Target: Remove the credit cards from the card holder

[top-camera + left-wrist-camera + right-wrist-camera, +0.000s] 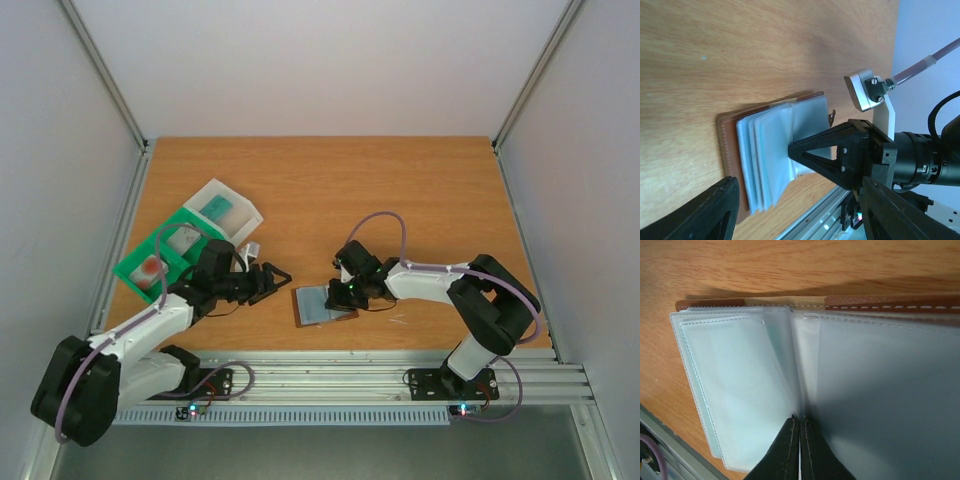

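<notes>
A robotics lab test cell is shown. A wooden tabletop (400, 180) is enclosed on three sides by plain white panels (320, 60), which are held in aluminium profile posts (105, 75). Two black-and-white robot arms, the left arm (150, 325) and the right arm (425, 280), are bolted to a slotted aluminium rail (330, 372) at the near edge. Lilac cables (384, 214) are run exposed along both arms.

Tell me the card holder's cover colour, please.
Brown, pale stitching; card holder shows best in right wrist view.
</notes>
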